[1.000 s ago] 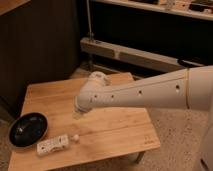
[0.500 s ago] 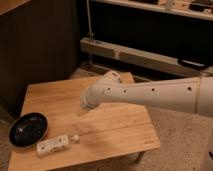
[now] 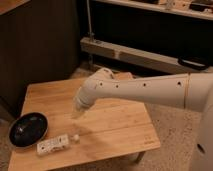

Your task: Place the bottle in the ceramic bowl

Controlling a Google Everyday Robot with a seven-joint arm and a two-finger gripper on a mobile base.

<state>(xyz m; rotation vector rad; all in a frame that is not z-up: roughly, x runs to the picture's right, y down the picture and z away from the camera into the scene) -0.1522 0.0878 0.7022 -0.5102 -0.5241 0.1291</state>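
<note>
Bottle (image 3: 52, 144) lies on its side near the front left edge of the wooden table (image 3: 115, 120), cap pointing right. It sits just beside the black ceramic bowl (image 3: 44, 125), not in it. In the camera view the gripper (image 3: 77, 107) hangs over the tabletop, up and right of the bottle and apart from it. Whether it is open or closed cannot be told. The bottle looks like small white plastic, probably light, stiff and a little slick, so it is best pinched across its middle.

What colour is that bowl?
The ceramic bowl is glossy black, camera view. The gripper hovers above the table.
</note>
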